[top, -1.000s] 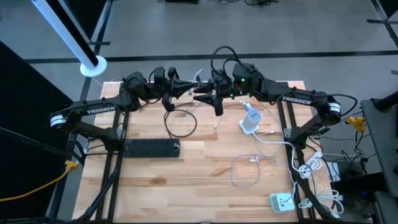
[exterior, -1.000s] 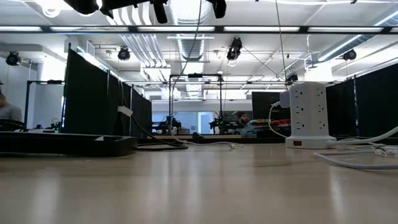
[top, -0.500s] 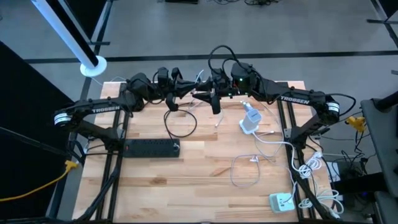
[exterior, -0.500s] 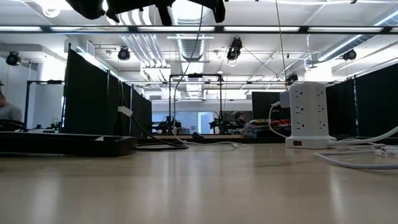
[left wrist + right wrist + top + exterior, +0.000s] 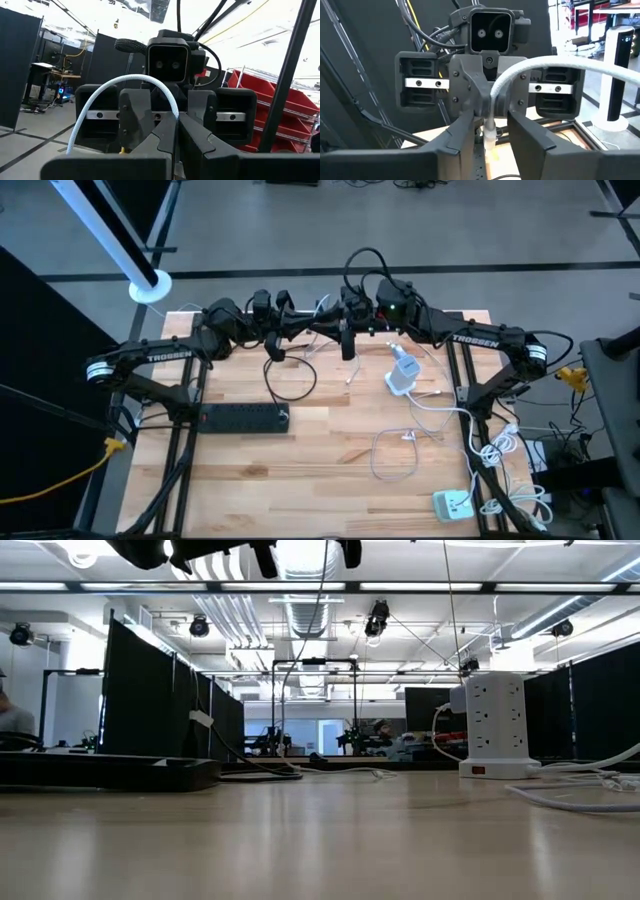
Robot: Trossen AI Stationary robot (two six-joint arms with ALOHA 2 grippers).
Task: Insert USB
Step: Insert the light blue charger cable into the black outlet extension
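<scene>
Both arms are raised above the far edge of the table, tips facing each other, left of the white tower

- Left gripper: just left of the right gripper, tip to tip with it. In the right wrist view its fingers are drawn in close around the white cable, pinching it near the plug.
- Right gripper: between the left gripper and the tower, above the table. In the left wrist view its fingers stand apart; the same cable arcs in front of them. They do not grip it.
- Black strip: flat on the table, well left of the tower and nearer the front.
- Small white charger: at the front right corner, well apart from the tower, with loose white leads between
</scene>
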